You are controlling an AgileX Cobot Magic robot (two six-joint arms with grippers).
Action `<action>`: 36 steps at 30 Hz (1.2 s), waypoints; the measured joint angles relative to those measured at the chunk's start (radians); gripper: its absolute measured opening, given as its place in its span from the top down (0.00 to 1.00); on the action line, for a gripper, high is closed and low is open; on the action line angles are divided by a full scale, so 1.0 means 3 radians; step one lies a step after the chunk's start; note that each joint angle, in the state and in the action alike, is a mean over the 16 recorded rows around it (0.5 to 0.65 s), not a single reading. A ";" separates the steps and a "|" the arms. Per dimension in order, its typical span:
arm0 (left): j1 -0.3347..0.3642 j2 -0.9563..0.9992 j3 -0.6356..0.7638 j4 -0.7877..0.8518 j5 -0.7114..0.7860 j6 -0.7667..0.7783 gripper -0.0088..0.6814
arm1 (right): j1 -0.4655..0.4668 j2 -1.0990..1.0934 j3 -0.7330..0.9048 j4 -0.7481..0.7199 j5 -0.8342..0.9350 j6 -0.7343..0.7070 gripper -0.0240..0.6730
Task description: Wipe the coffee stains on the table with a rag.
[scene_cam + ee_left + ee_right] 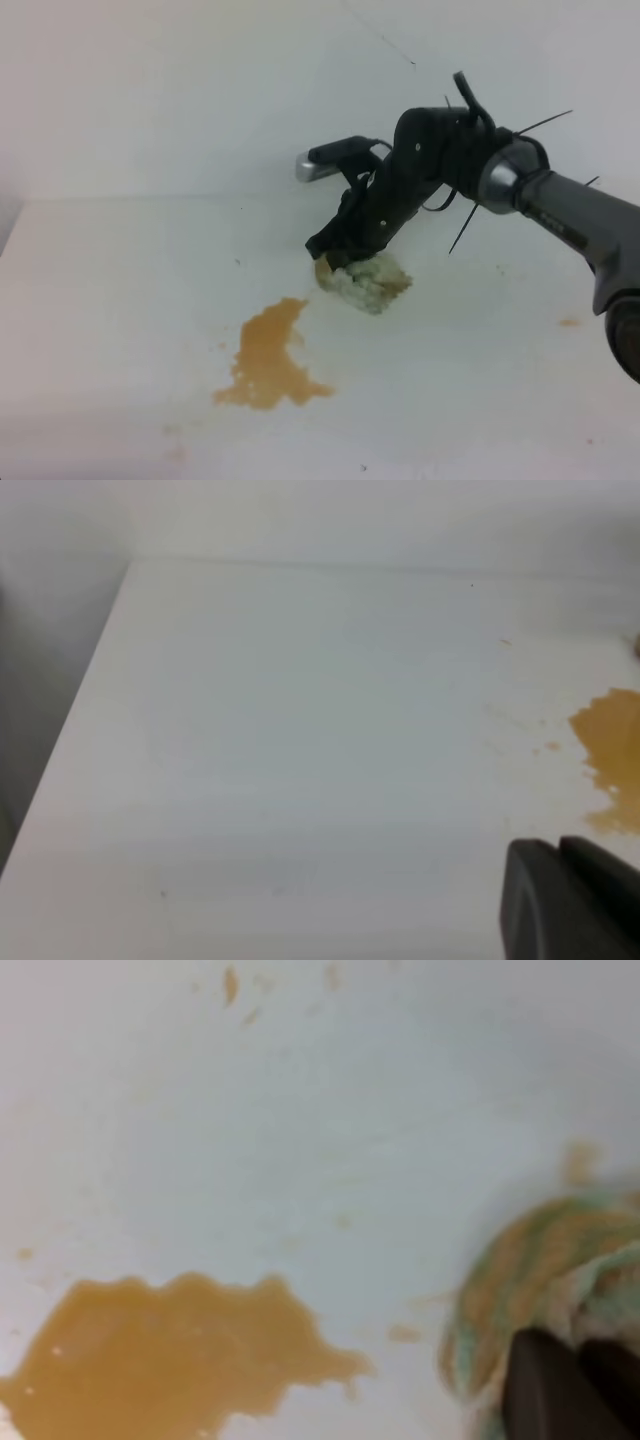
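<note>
The coffee stains [270, 360] lie largely unwiped on the bench [120, 300]; just up-right of them sits the rag [368, 281], bunched, brown-edged, clenched in the right gripper [340, 255]. Left gripper [570, 900]: state unclear

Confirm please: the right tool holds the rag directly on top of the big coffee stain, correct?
Not quite. The right tool holds the rag, but the rag sits beside the big coffee stain, with bare table between them. The exterior high view shows this.
</note>
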 joint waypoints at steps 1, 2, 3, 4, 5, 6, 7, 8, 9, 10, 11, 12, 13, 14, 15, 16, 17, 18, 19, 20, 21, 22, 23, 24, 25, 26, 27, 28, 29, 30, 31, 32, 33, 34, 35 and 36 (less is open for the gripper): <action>0.0000 0.0000 0.0000 0.0000 0.0000 0.0000 0.99 | 0.0003 0.0044 -0.0002 0.0057 0.0002 -0.0030 0.96; 0.0000 0.0000 0.0000 0.0000 0.0000 0.0000 0.99 | 0.0008 0.0082 -0.0001 0.0121 0.0004 -0.0060 0.96; 0.0000 0.0000 0.0000 0.0000 0.0000 0.0000 0.99 | 0.0020 0.0114 -0.0001 0.0181 0.0006 -0.0091 0.96; 0.0000 0.0000 0.0000 0.0000 0.0000 0.0000 0.99 | 0.0036 0.0151 -0.0003 0.0239 0.0009 -0.0121 0.96; 0.0000 0.0000 0.0000 0.0000 0.0000 0.0000 0.99 | 0.0054 0.0181 -0.0004 0.0302 0.0013 -0.0152 0.96; 0.0000 0.0000 0.0000 0.0000 0.0000 0.0000 0.99 | 0.0076 0.0207 -0.0004 0.0365 0.0018 -0.0181 0.96; 0.0000 0.0000 0.0000 0.0000 0.0000 0.0000 0.99 | 0.0099 0.0234 -0.0004 0.0429 0.0025 -0.0210 0.96; 0.0000 0.0000 0.0000 0.0000 0.0000 0.0000 0.99 | 0.0124 0.0259 -0.0004 0.0493 0.0035 -0.0237 0.96; 0.0000 0.0000 0.0000 0.0000 0.0000 0.0000 0.99 | 0.0153 0.0275 -0.0004 0.0553 0.0045 -0.0261 0.96; 0.0000 0.0000 0.0000 0.0000 0.0000 0.0000 0.99 | 0.0182 0.0290 -0.0006 0.0604 0.0057 -0.0283 0.96; 0.0000 0.0000 0.0000 0.0000 0.0000 0.0000 0.99 | 0.0214 0.0302 -0.0005 0.0663 0.0070 -0.0302 0.96; 0.0000 0.0000 0.0000 0.0000 0.0000 0.0000 0.99 | 0.0247 0.0311 -0.0005 0.0715 0.0085 -0.0318 0.96; 0.0000 0.0000 0.0000 0.0000 0.0000 0.0000 0.99 | 0.0282 0.0318 -0.0006 0.0748 0.0101 -0.0331 0.96; 0.0000 0.0000 0.0000 0.0000 0.0000 0.0000 0.99 | 0.0321 0.0317 -0.0005 0.0785 0.0119 -0.0341 0.96; 0.0000 0.0000 0.0000 0.0000 0.0000 0.0000 0.99 | 0.0359 0.0320 -0.0005 0.0807 0.0138 -0.0347 0.96; 0.0000 0.0000 0.0000 0.0000 0.0000 0.0000 0.99 | 0.0393 0.0325 -0.0007 0.0825 0.0159 -0.0350 0.96; 0.0000 0.0000 0.0000 0.0000 0.0000 0.0000 0.99 | 0.0431 0.0326 -0.0007 0.0844 0.0179 -0.0351 0.96; 0.0000 0.0000 0.0000 0.0000 0.0000 0.0000 0.99 | 0.0468 0.0327 -0.0007 0.0850 0.0199 -0.0349 0.96; 0.0000 0.0000 0.0000 0.0000 0.0000 0.0000 0.99 | 0.0500 0.0332 -0.0008 0.0859 0.0219 -0.0344 0.96; 0.0000 0.0000 0.0000 0.0000 0.0000 0.0000 0.99 | 0.0532 0.0332 -0.0008 0.0865 0.0236 -0.0335 0.96; 0.0000 0.0000 0.0000 0.0000 0.0000 0.0000 0.99 | 0.0562 0.0330 -0.0007 0.0864 0.0251 -0.0325 0.96; 0.0000 0.0000 0.0000 0.0000 0.0000 0.0000 0.99 | 0.0586 0.0323 -0.0007 0.0856 0.0261 -0.0315 0.96; 0.0000 0.0000 0.0000 0.0000 0.0000 0.0000 0.99 | 0.0611 0.0307 -0.0007 0.0845 0.0267 -0.0303 0.96; 0.0000 0.0000 0.0000 0.0000 0.0000 0.0000 0.99 | 0.0633 0.0300 -0.0007 0.0832 0.0268 -0.0290 0.96; 0.0000 0.0000 0.0000 0.0000 0.0000 0.0000 0.99 | 0.0651 0.0294 -0.0007 0.0815 0.0266 -0.0277 0.96; 0.0000 0.0000 0.0000 0.0000 0.0000 0.0000 0.99 | 0.0669 0.0280 -0.0007 0.0803 0.0261 -0.0263 0.96; 0.0000 0.0000 0.0000 0.0000 0.0000 0.0000 0.99 | 0.0684 0.0263 -0.0007 0.0789 0.0255 -0.0248 0.96; 0.0000 0.0000 0.0000 0.0000 0.0000 0.0000 0.99 | 0.0698 0.0243 -0.0008 0.0780 0.0249 -0.0233 0.96; 0.0000 0.0000 0.0000 0.0000 0.0000 0.0000 0.99 | 0.0710 0.0221 -0.0008 0.0779 0.0241 -0.0219 0.96; 0.0000 0.0000 0.0000 0.0000 0.0000 0.0000 0.99 | 0.0720 0.0203 -0.0009 0.0780 0.0233 -0.0203 0.96; 0.0000 0.0000 0.0000 0.0000 0.0000 0.0000 0.99 | 0.0732 0.0180 -0.0011 0.0784 0.0224 -0.0186 0.96; 0.0000 0.0000 0.0000 0.0000 0.0000 0.0000 0.99 | 0.0745 0.0157 -0.0010 0.0788 0.0215 -0.0168 0.96; 0.0000 0.0000 0.0000 0.0000 0.0000 0.0000 0.99 | 0.0759 0.0134 -0.0010 0.0791 0.0205 -0.0147 0.96; 0.0000 0.0000 0.0000 0.0000 0.0000 0.0000 0.99 | 0.0774 0.0112 -0.0011 0.0798 0.0195 -0.0127 0.96; 0.0000 0.0000 0.0000 0.0000 0.0000 0.0000 0.99 | 0.0793 0.0090 -0.0007 0.0797 0.0185 -0.0106 0.96; 0.0000 0.0000 0.0000 0.0000 0.0000 0.0000 0.99 | 0.0811 0.0070 -0.0002 0.0795 0.0177 -0.0086 0.96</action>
